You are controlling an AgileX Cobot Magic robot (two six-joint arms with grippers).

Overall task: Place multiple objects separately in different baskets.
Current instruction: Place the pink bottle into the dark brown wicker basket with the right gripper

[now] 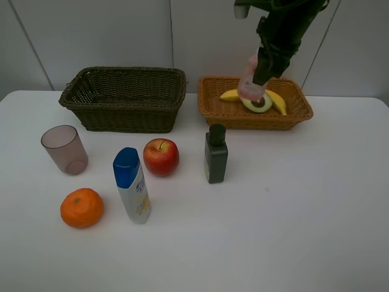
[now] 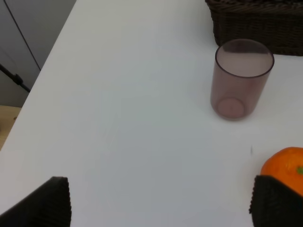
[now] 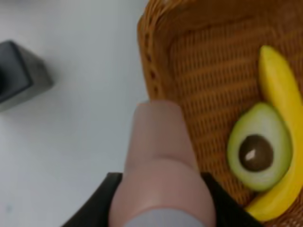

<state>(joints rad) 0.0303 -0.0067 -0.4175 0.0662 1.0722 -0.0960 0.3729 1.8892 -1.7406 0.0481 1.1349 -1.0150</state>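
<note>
Plainly, white table (image 1: 273, 231), grey wall panels (image 1: 91, 30); left jaws spread, right jaws pinch pink bottle (image 1: 247, 82).

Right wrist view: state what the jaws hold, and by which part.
The pink bottle, clamped across its wider body; its narrower end sticks out past the jaws.

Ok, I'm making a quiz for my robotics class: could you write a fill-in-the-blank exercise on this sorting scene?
1. The right gripper holds the pink bottle over the orange-tan basket, where the banana lies beside the ____ half.
2. On the table, the red ____ sits between the blue-capped bottle and the dark green bottle.
3. Near the open left gripper are the translucent cup and one fruit, the ____.
Missing words: avocado; apple; orange.
</note>
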